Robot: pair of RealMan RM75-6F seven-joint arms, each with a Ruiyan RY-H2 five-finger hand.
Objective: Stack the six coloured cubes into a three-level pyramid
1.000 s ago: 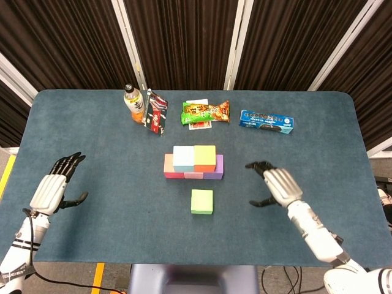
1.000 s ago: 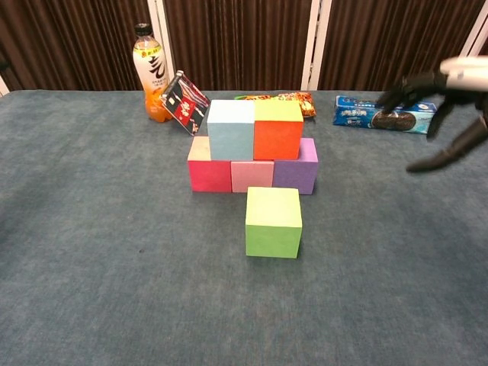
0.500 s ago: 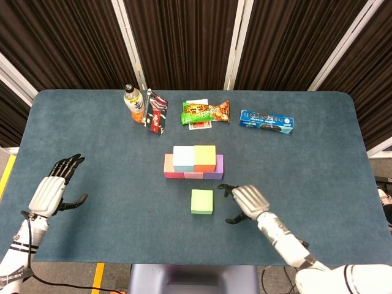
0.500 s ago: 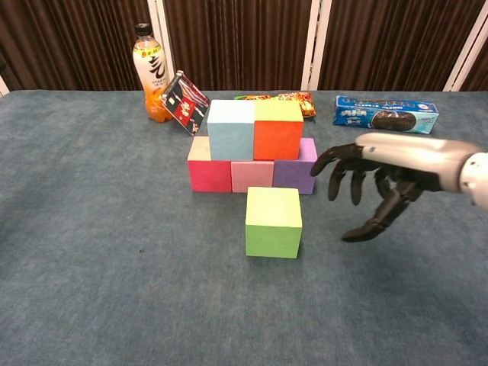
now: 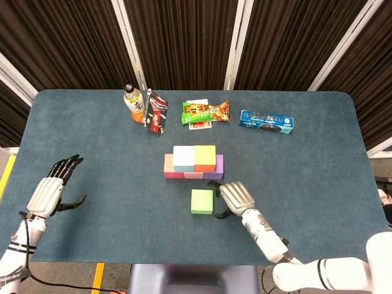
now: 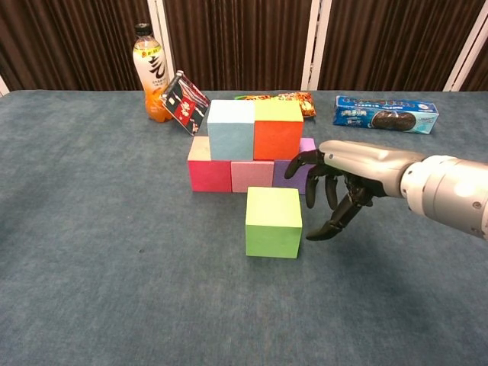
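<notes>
Chest view shows the right hand (image 6: 343, 179) just beside the green cube (image 6: 273, 222), fingers (image 6: 314, 187) spread, holding nothing. That cube sits alone on the worktop (image 6: 91, 259) before the five stacked cubes (image 6: 253, 149). Left hand (image 5: 49, 191) hovers open, far aside.

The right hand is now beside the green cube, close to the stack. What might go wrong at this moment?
1. The right hand is open, its fingers close in front of the purple cube; closing on the green cube may bump the bottom row.
2. The top spot, over the light blue cube and orange cube, is narrow; an off-centre placement could tip.
</notes>
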